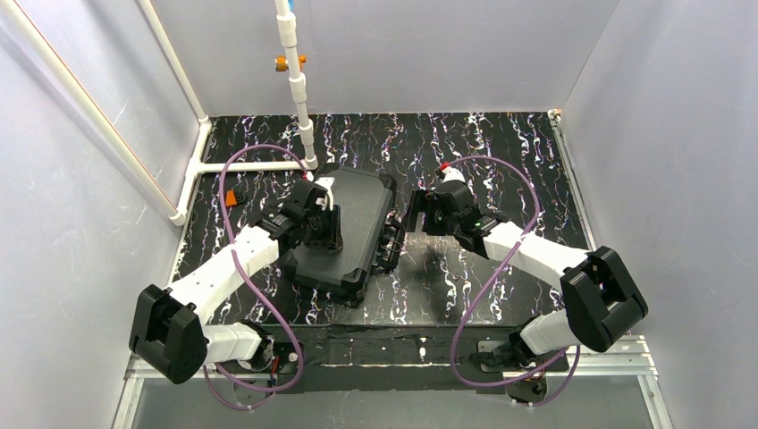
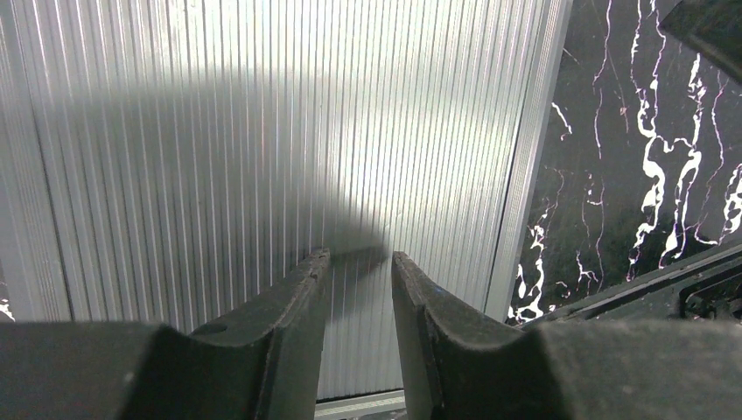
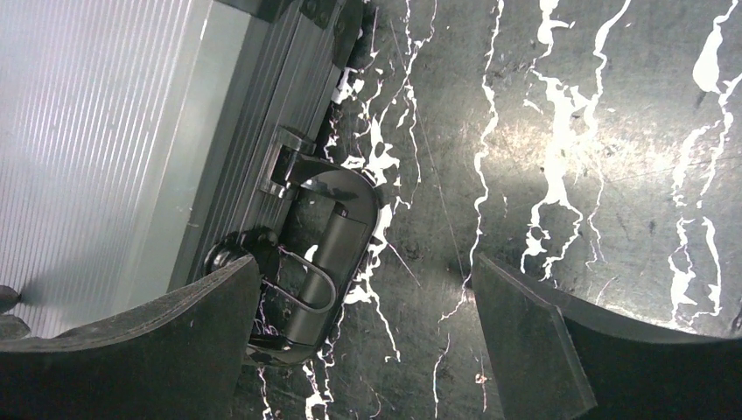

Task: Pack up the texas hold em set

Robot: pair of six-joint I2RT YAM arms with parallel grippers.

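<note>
The black counter (image 1: 501,161), marbled with white veins, carries the black ribbed plastic case (image 1: 357,214) of the hold'em set. The case lies flat with its lid closed, left of the counter's middle, its long side leaning slightly toward the far right. The left claw (image 2: 359,258) hangs over the ribbed lid with its fingers drawn partly together and nothing between them; whether the tips touch the lid cannot be told. The right claw (image 3: 366,261) stands spread wide and empty just beside the case's right edge, low over the counter. The case's black looped carrying handle (image 3: 337,236) lies folded there, near that claw's left finger.
</note>
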